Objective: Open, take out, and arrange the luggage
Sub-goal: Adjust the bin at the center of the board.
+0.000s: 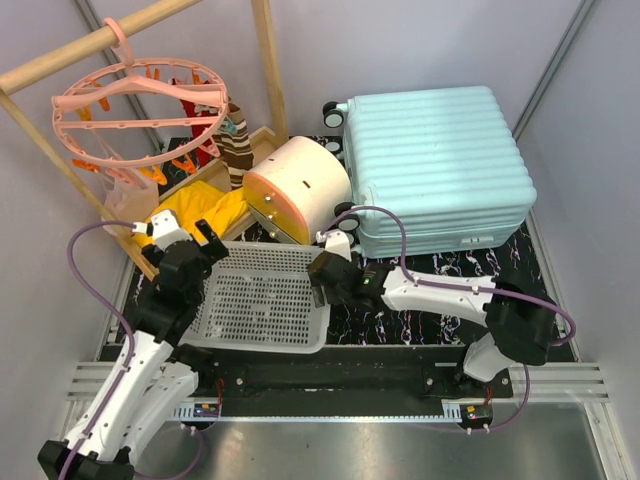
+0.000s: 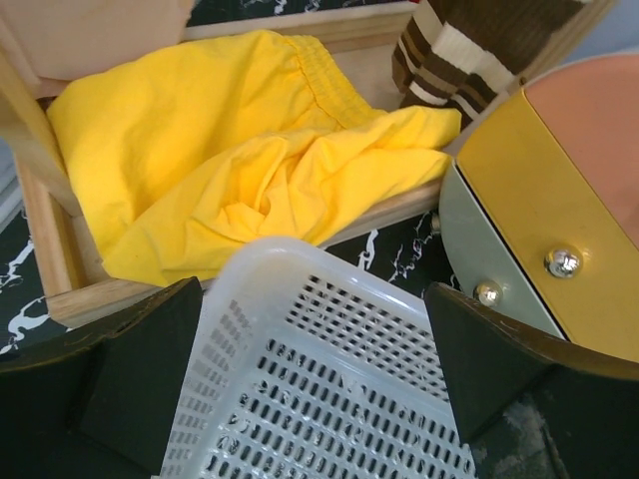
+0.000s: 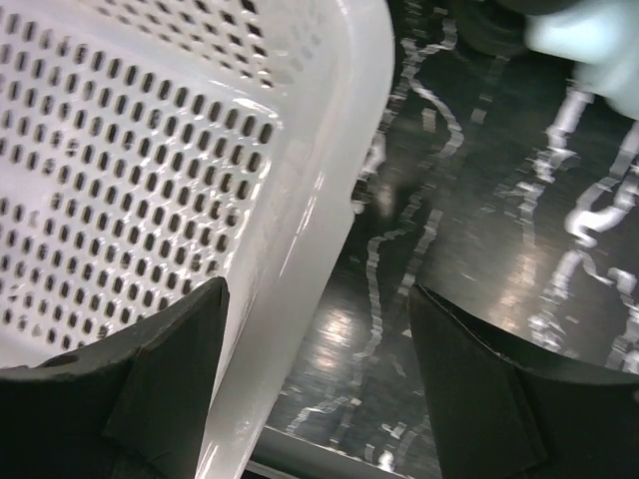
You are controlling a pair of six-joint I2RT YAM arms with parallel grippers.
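- The luggage (image 1: 435,165), a pale mint hard-shell case, lies shut and flat at the far right of the dark marbled worktop (image 1: 450,268). Its ribs and long axis run left to right, and its wheels (image 1: 335,112) point left toward the cream-and-orange drawer box (image 1: 298,190)
- Your right end effector (image 1: 322,285) hangs with its jaws apart, one finger on each side of the right rim of the white perforated basket (image 1: 255,300). It is not clamped on the rim or on anything else
- Your left end effector (image 1: 185,240) is spread wide and holds nothing. It sits over the basket's far-left corner, with a yellow garment (image 1: 195,212) in a wooden tray just beyond it
- The relation that matters: the luggage lies beyond and to the right of the right end effector, and its near-left corner is close by. The left one is well apart from it, with the basket and drawer box between
- The right arm looks the nearer one for reaching the seam along the case's near side, and opening has not begun
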